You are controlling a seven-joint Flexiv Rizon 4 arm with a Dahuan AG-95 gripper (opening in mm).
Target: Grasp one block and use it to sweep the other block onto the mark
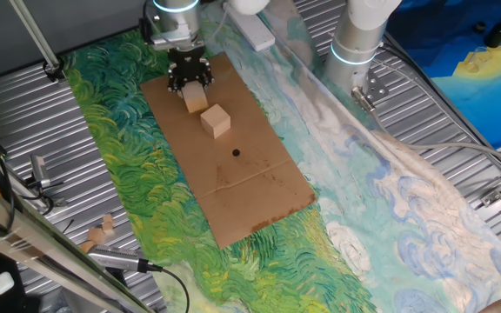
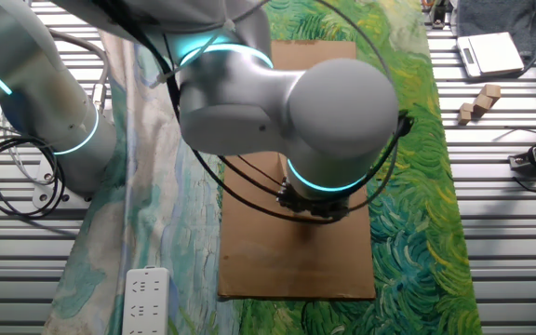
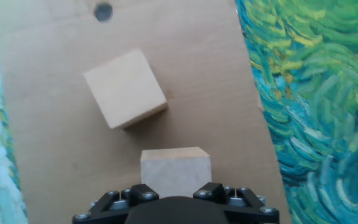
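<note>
My gripper (image 1: 192, 87) is shut on a pale wooden cube (image 1: 196, 97) at the far end of the brown cardboard sheet (image 1: 250, 196). In the hand view the held cube (image 3: 175, 171) sits between my fingers at the bottom edge. The other wooden cube (image 1: 217, 120) rests on the cardboard just ahead of it, apart by a small gap; it shows in the hand view (image 3: 125, 88) turned at an angle. The mark (image 1: 236, 153), a small black dot, lies beyond the free cube, and shows in the hand view (image 3: 104, 12) at the top. In the other fixed view the arm hides both cubes.
The cardboard lies on a green and blue painted cloth (image 1: 137, 174). Small wooden pieces (image 1: 99, 231) lie at the table's left edge, also seen in the other fixed view (image 2: 477, 100). A white power strip (image 2: 146, 300) and cables lie beside the arm base.
</note>
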